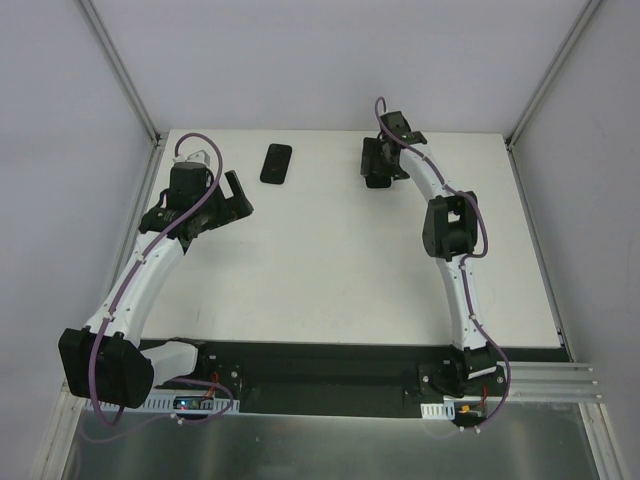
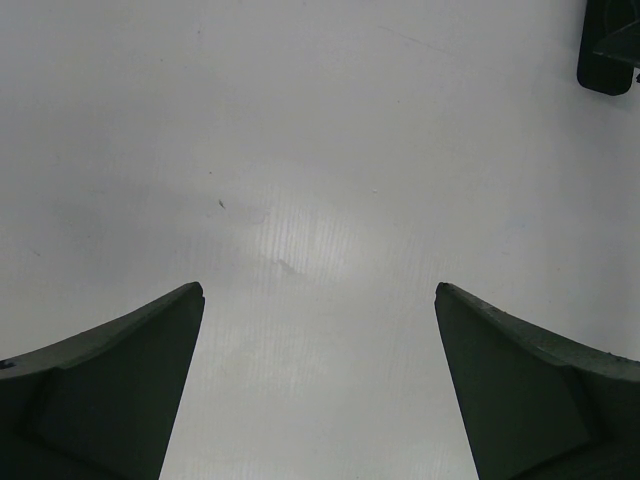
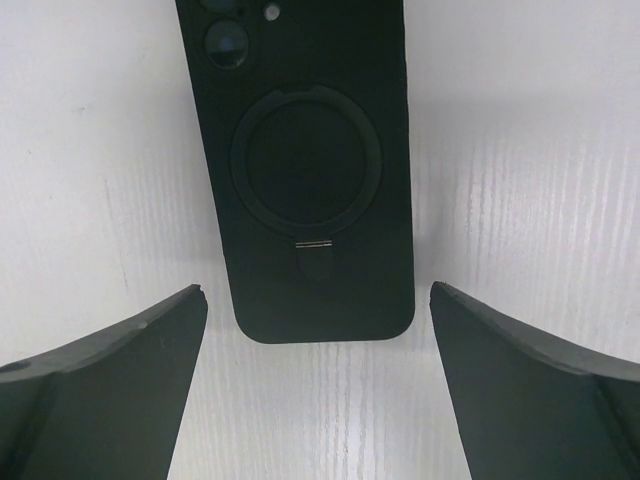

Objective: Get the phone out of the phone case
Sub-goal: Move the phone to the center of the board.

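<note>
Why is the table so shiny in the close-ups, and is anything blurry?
Left wrist view: a soft glare patch brightens the table mid-frame. Right wrist view: streaky sheen on the table beside the phone case, which looks sharp but very dark. Top view: even light, faint shadows, no blur.

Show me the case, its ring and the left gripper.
case (image 3: 310, 305): right wrist view, lower back.
ring (image 3: 306, 91): right wrist view, top of band.
left gripper (image 2: 320, 290): left wrist view, midway between fingertips.
</note>
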`<state>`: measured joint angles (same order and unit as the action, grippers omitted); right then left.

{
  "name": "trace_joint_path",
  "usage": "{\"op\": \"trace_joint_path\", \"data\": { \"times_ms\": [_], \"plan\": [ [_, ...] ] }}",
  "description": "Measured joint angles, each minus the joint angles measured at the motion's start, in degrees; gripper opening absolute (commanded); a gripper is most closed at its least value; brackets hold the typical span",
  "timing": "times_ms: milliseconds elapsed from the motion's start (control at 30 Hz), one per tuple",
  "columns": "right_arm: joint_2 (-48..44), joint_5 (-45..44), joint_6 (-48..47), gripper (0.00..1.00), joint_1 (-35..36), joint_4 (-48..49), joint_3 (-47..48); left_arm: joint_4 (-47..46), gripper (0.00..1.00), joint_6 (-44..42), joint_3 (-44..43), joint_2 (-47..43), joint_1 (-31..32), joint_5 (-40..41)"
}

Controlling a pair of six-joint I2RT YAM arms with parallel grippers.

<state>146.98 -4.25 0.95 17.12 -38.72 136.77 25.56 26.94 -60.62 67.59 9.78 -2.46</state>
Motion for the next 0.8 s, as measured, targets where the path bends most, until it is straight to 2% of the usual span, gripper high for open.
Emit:
{"op": "trace_joint_path", "data": {
  "times_ms": [400,800],
  "plan": [
    [1.6,0.3,0.5,0.96,-0.1,-2.3,5.2,0.0,0.99,0.0,-0.1,0.0,0.0,-0.1],
    [3.8,1.5,0.2,0.96,-0.2,-4.7,6.0,0.3,0.99,-0.4,-0.9,-0.5,0.0,0.0]
  ]
}}
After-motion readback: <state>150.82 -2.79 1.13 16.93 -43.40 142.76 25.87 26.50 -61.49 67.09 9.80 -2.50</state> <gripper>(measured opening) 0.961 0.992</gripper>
